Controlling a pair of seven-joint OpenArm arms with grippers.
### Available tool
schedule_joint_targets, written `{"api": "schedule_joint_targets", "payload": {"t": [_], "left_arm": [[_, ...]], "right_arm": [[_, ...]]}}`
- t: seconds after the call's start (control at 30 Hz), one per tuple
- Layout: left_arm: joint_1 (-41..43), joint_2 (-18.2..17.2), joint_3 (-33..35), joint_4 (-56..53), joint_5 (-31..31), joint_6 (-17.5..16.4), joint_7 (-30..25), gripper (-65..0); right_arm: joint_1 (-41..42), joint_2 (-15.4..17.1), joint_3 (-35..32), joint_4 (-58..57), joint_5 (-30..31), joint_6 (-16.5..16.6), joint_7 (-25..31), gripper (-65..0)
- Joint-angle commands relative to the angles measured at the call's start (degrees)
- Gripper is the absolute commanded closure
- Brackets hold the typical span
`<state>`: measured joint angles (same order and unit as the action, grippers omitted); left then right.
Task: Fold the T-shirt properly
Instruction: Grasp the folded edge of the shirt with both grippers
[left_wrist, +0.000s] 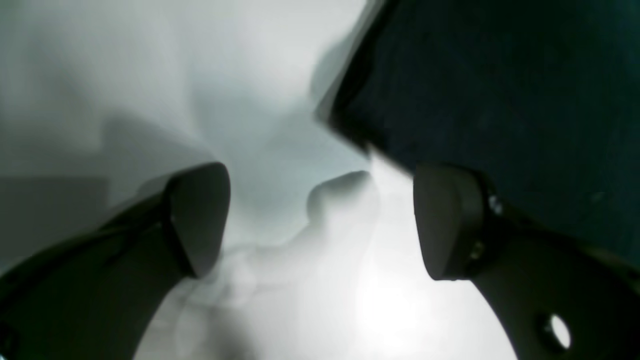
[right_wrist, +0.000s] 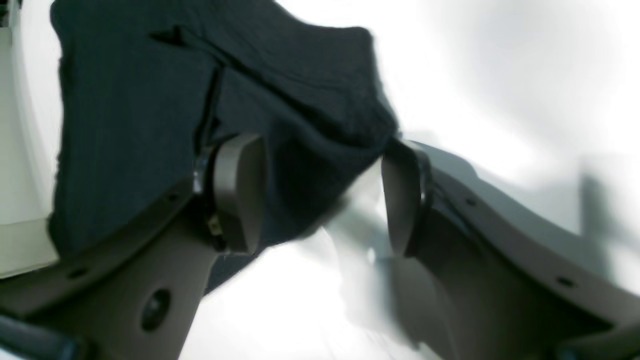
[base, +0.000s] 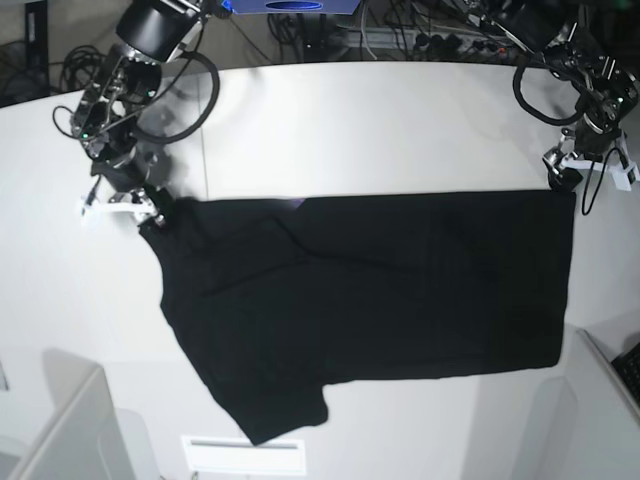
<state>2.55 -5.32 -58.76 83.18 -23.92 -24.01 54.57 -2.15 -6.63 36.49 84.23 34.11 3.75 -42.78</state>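
Right gripper (base: 150, 212): far left of base view, at the shirt's upper-left corner. Jaws spread; wrist view shows dark pads (right_wrist: 240, 192) w/ a gap between, cloth bunched betw. them and behind, left pad against fabric, right pad just off its edge. Can't tell if cloth is pinched; looks loose.

T-shirt: large black short-sleeved cloth T-shirt (base: 380, 290), plain side up, spread flat across middle of the white table (base: 380, 130). Long axis runs left-right; one sleeve sticks out twd bottom-left, straight edge on the right. Tiny purple fleck at top edge near centre.

Left gripper (base: 562, 172): far right of base view, just above shirt's upper-right corner, apart from it. Jaws wide apart, nothing betw. them; wrist view shows bare white tabletop in the gap, black cloth edge (left_wrist: 500, 90) beyond and to the right of the right-hand pad (left_wrist: 445, 220), not touching as far as visible.
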Motion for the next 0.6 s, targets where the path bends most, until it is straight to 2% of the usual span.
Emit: {"api": "schedule_joint_targets", "payload": {"t": [0.0,0.57], "left_arm": [[-0.9,-0.6,0.0,-0.2,0.0,0.0,0.8,-55.6],[-8.9,-1.5,0.1,-11.5,0.1,0.2,0.7,-55.3]], "right_arm": [[0.2,0.2,-0.1,-0.3,-1.0,-0.5,-1.4,-35.3],[0.1,0.3,-0.2,-2.4,-1.4,-0.5,-1.4,-35.0]]}}
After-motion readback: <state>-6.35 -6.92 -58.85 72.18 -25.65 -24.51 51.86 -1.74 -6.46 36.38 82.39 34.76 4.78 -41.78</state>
